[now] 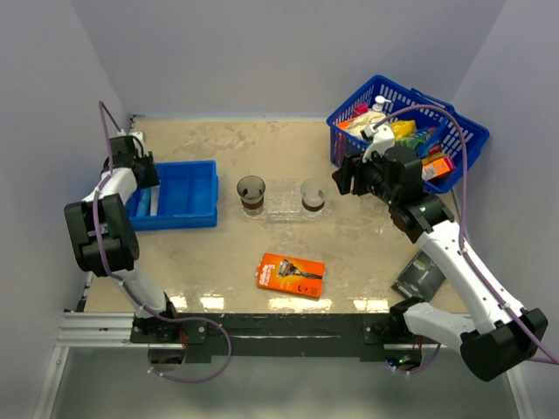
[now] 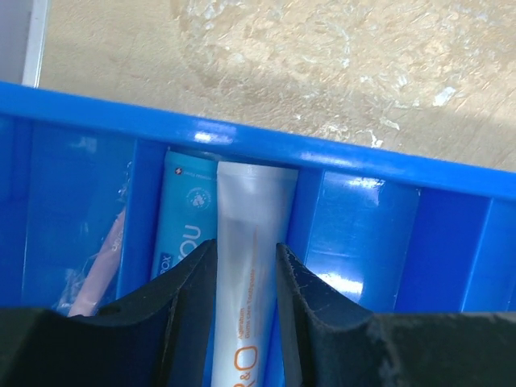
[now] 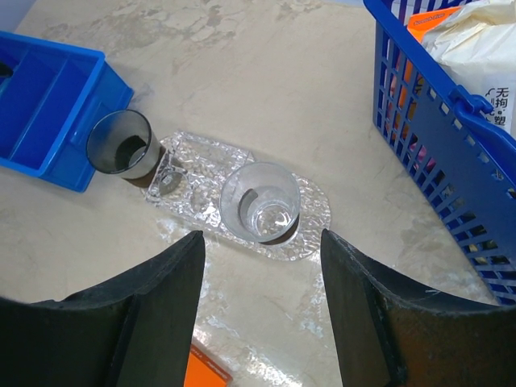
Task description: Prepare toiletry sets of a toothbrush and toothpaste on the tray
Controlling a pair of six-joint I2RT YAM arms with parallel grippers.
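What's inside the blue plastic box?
A white toothpaste tube between the left pincer's open fingers, a light-blue tube beside it, a pink item. The pincer covers their lower ends.

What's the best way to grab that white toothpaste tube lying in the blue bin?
Take the white toothpaste tube across its narrow width, around mid-body, coming from above. It lies lengthwise in a slim compartment of the blue bin with a blue tube tight alongside, so only its top face is open. The left tool straddles it this way, fingers on both long edges.
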